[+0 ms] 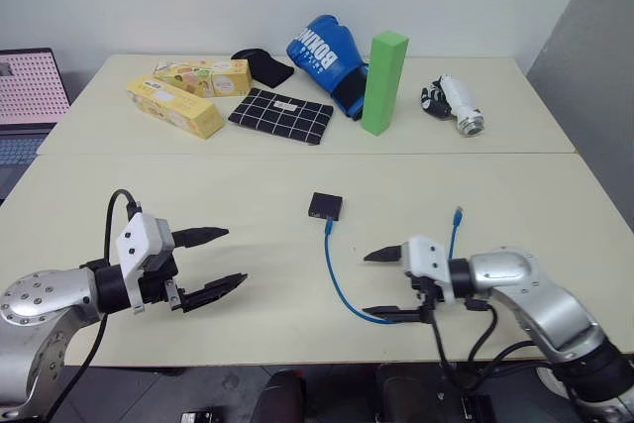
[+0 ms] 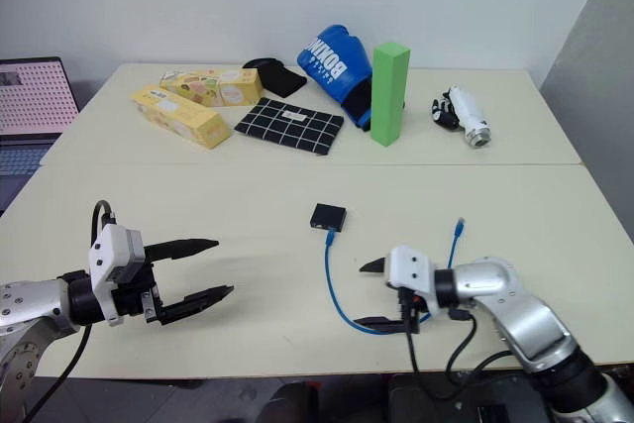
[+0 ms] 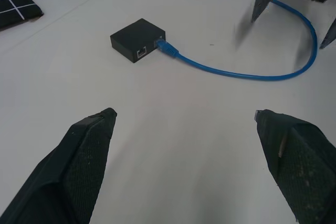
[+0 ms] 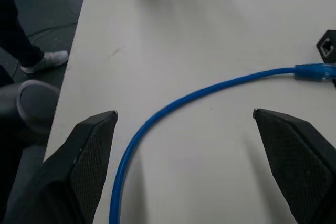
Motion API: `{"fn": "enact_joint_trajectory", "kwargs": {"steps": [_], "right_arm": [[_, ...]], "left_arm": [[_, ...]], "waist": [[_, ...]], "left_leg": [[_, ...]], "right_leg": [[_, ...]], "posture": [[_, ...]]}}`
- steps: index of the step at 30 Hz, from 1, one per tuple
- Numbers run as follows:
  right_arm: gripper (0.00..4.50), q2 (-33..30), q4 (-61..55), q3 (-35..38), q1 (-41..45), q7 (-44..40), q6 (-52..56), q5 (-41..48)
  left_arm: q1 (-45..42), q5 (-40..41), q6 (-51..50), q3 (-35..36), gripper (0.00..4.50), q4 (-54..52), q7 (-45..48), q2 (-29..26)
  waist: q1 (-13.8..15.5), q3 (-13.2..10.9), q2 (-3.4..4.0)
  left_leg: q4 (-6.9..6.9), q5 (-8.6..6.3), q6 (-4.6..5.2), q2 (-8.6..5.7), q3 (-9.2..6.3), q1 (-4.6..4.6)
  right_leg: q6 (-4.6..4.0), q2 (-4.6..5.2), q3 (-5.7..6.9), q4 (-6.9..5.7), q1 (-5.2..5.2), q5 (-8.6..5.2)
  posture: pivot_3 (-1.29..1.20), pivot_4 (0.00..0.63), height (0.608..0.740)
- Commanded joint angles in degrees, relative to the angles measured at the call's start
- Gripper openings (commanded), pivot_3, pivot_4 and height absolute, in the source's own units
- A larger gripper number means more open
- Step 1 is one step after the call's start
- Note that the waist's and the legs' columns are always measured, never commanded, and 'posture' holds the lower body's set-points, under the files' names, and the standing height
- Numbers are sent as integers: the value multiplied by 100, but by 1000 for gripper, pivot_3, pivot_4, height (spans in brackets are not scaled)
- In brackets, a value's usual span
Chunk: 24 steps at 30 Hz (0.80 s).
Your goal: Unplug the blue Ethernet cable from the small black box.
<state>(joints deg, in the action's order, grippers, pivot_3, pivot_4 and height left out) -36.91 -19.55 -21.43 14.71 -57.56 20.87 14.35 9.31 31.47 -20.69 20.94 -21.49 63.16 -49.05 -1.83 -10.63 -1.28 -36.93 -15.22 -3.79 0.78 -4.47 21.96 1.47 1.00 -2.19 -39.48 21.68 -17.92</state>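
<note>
Left claw (image 1: 212,262) hovers open over the table, well left of the box (image 1: 325,206) at centre. Cable (image 1: 337,284) is plugged into its near side. Right claw (image 1: 388,284), open, straddles the cable's loop; better to pinch nearer the plug.

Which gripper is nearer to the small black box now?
Right. The right gripper hovers open over the blue Ethernet cable's loop, near the small black box. The left gripper, also open, is farther.

blue ethernet cable (image 1: 337,284) plugged into small black box (image 1: 325,206), looping on table.
</note>
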Motion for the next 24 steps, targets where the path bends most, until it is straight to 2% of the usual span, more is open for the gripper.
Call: {"fn": "enact_joint_trajectory", "kwargs": {"steps": [1, 4, 7, 9, 14, 17, 18, 22, 23, 24], "right_arm": [[4370, 215, 122, -199, 21, 288, 134, -336], [4370, 205, -49, -299, -133, 319, 262, -426], [3953, 159, -224, -345, -243, 333, 349, -499], [3557, 118, -281, -443, -282, 355, 382, -643], [2220, 70, -342, -651, -285, 437, 529, -982], [1583, 39, -327, -752, -238, 476, 590, -1206], [1182, 41, -304, -769, -192, 498, 610, -1272], [218, 48, -218, -776, -24, 552, 653, -1437], [32, 29, -197, -744, 15, 547, 670, -1444], [32, 5, -184, -706, 46, 537, 691, -1438]], "left_arm": [[-46, 44, 59, 62, 4486, -150, 76, -132], [-70, 98, 21, 65, 4486, -194, 126, -179], [-92, 113, 11, 37, 4500, -220, 168, -209], [-128, 120, 1, 9, 4500, -220, 197, -219], [-139, 274, -57, 23, 4500, -242, 410, -257], [99, 458, -136, 133, 4500, -289, 772, -387], [189, 457, -114, 153, 4500, -283, 871, -431], [523, 270, 127, 173, 4500, -172, 1197, -586], [604, 143, 277, 152, 4500, -95, 1290, -620], [663, 37, 411, 132, 4500, -24, 1356, -642]], "waist": [[1, 0, 0], [10, 0, 0], [13, 0, 0], [7, 0, 0], [3, 0, 0], [-4, 1, -1], [-8, 1, -1], [-7, 1, -1], [-4, 1, -1], [-3, 1, -1]], "left_leg": [[0, 0, 0, 1, -1, 0], [0, 0, 0, 1, -4, 1], [-1, 0, 0, 0, -4, 2], [-1, 0, 0, 0, -4, 1], [0, 0, 0, -1, -3, -2], [0, 0, 0, -1, -3, -3], [0, 0, 0, -1, -3, -4], [1, 0, 0, -1, -2, -9], [0, 0, 0, -1, -2, -9], [0, 0, 0, -1, -1, -9]], "right_leg": [[0, 0, 0, 0, 0, 0], [0, 1, 0, 0, 0, 0], [0, 1, 1, 1, -1, 0], [1, 1, 0, 1, -2, 0], [0, -1, 1, 0, -1, 0], [0, -2, 0, 0, -1, 0], [0, -2, 0, 0, -1, 0], [0, -5, -1, -1, -2, 0], [0, -5, -1, -1, -3, 0], [0, -5, 0, -1, -4, 0]], "posture": [[0, 150, 740], [0, 150, 740], [0, 150, 740], [0, 150, 740], [0, 150, 740], [0, 150, 740], [0, 150, 740], [0, 150, 740], [0, 150, 740], [0, 150, 740]]}}
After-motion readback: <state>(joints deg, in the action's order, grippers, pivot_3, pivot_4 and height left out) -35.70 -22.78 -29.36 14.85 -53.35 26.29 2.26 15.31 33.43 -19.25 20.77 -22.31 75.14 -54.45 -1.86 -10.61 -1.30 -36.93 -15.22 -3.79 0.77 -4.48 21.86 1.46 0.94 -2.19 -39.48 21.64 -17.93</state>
